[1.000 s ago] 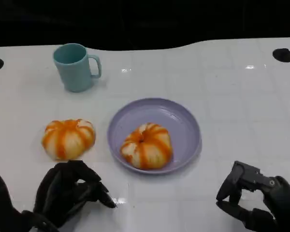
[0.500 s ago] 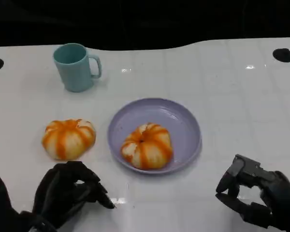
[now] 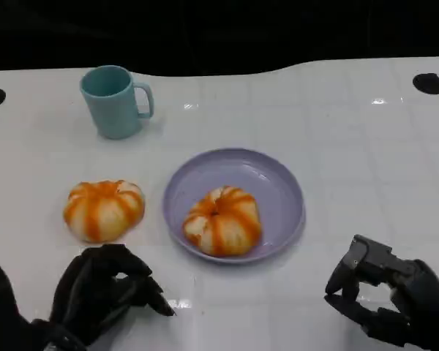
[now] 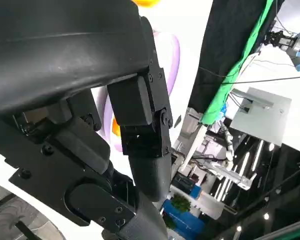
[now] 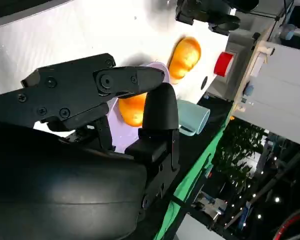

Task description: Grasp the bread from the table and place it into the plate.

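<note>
One orange-striped round bread (image 3: 222, 220) lies in the purple plate (image 3: 278, 183) at the table's middle. A second, similar bread (image 3: 103, 209) sits on the white table to the plate's left. My left hand (image 3: 102, 292) is just in front of that second bread, loosely curled and holding nothing. My right hand (image 3: 384, 300) hovers at the near right, apart from the plate, its fingers closed with nothing between them. The right wrist view shows the right hand (image 5: 90, 125), the plate's bread (image 5: 132, 107) and the table bread (image 5: 185, 57). The left wrist view shows the left hand (image 4: 115, 115) and the plate's rim (image 4: 172, 55).
A teal mug (image 3: 115, 101) stands at the back left, handle to the right; it also appears in the right wrist view (image 5: 195, 120). Two dark holes (image 3: 429, 82) mark the table's far corners. Bare white tabletop lies right of the plate.
My right hand has moved slightly forward from the near edge. The breads, plate, mug and left hand have not moved.
</note>
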Motion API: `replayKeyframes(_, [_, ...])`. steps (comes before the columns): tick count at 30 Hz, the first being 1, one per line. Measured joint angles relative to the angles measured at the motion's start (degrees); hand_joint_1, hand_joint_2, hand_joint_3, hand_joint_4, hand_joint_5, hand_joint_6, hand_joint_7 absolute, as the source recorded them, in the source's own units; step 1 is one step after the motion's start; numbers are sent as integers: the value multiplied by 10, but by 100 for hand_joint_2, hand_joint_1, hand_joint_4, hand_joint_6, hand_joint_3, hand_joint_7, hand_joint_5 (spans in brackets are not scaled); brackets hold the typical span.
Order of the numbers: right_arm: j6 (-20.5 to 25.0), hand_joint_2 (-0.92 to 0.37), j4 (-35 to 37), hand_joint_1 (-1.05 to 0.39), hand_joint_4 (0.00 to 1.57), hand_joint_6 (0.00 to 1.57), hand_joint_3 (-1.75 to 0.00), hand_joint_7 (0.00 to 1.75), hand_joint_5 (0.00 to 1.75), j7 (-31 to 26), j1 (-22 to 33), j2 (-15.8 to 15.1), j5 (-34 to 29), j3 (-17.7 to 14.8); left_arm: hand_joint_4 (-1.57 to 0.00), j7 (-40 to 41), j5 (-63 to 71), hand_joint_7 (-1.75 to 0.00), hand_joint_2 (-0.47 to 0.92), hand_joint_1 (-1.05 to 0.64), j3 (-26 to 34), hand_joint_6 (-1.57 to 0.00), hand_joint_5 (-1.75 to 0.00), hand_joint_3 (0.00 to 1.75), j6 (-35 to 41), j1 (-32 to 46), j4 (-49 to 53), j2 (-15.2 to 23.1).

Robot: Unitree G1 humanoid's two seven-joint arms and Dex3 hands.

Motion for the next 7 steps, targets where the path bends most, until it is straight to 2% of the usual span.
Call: replayKeyframes(7, [-1, -92, 2, -45, 62, 50, -30, 156, 175, 2, 0, 1, 0, -1, -157, 0, 0, -32, 61, -105, 0, -157, -56, 0, 0, 0, 0, 0])
